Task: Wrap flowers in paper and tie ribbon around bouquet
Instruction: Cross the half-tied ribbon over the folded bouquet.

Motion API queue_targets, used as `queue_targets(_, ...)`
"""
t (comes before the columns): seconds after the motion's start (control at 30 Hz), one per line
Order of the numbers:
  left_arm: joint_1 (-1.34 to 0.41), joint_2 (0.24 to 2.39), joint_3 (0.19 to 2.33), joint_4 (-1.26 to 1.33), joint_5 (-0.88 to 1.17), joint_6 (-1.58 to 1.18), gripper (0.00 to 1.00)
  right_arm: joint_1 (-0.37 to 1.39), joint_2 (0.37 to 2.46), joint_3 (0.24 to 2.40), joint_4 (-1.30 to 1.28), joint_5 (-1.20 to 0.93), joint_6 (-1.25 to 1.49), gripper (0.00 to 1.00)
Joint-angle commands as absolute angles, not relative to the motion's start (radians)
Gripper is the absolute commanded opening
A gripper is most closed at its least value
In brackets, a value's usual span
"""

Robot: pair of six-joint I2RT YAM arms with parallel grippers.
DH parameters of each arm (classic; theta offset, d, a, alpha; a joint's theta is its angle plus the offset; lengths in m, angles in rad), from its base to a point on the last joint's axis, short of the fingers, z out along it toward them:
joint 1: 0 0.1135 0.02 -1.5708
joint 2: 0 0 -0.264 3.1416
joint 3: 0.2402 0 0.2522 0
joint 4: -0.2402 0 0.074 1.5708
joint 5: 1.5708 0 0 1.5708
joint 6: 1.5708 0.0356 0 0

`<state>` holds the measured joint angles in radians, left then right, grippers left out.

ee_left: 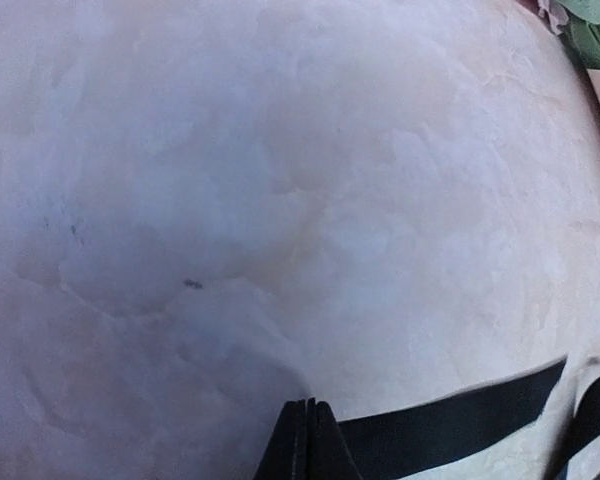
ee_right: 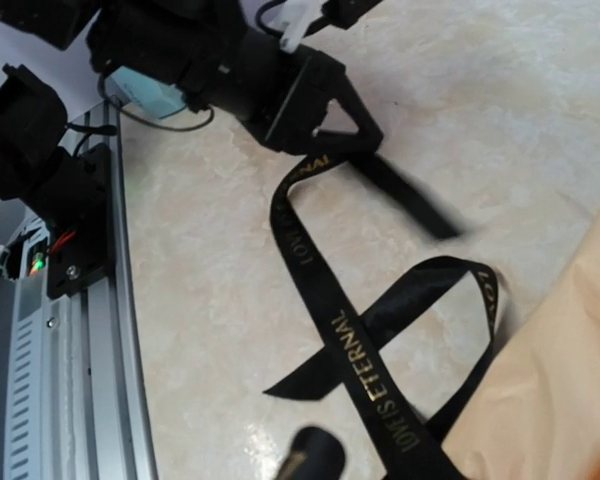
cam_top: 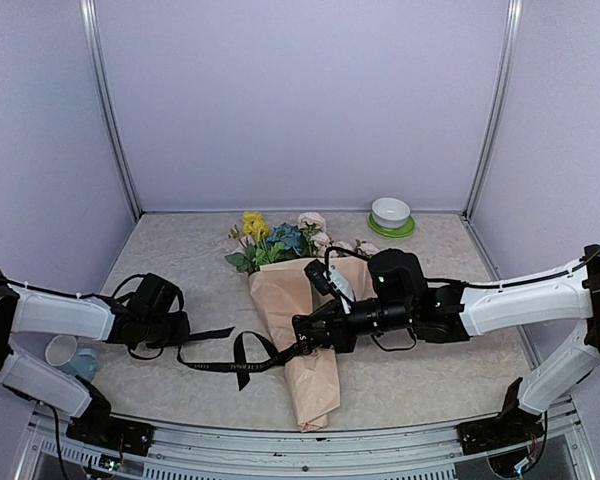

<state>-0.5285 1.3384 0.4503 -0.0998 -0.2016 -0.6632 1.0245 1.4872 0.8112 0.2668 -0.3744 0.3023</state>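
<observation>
The bouquet lies in the middle of the table, its flowers [cam_top: 278, 240] pointing away and its peach-tan paper [cam_top: 302, 320] cone tapering toward the near edge. A black ribbon [cam_top: 242, 358] with gold lettering loops on the table left of the cone. My left gripper [cam_top: 186, 333] is shut on one end of it; in the left wrist view the closed fingers [ee_left: 313, 445] pinch the ribbon [ee_left: 450, 420], which runs off to the right. My right gripper [cam_top: 302, 342] sits shut at the cone's left edge, and the ribbon [ee_right: 340, 320] runs slack from the left to its fingertip [ee_right: 310, 455] beside the paper [ee_right: 565, 380].
A white bowl on a green plate [cam_top: 391, 214] stands at the back right. A white cup [cam_top: 62, 352] and a pale blue object sit at the near left by the left arm. The metal rail [ee_right: 90, 350] runs along the near table edge.
</observation>
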Motion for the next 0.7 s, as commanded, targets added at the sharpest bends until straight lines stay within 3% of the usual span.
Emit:
queue_targets(0.0,-0.532,1.29,0.408,-0.147,-0.079,-0.676,0.0,1.011,1.503,0.848,0.264,-0.388,0.299,0.0)
queue_targets(0.47,-0.557,1.028,0.432,-0.291,-0.123,-0.666,0.0,1.006,1.512,0.861,0.259,-0.4,0.308,0.0)
queue_targets(0.67,-0.858,0.873,0.61,-0.278,-0.251,-0.577,0.0,0.982,1.525,0.883,0.242,-0.382,0.342,0.0)
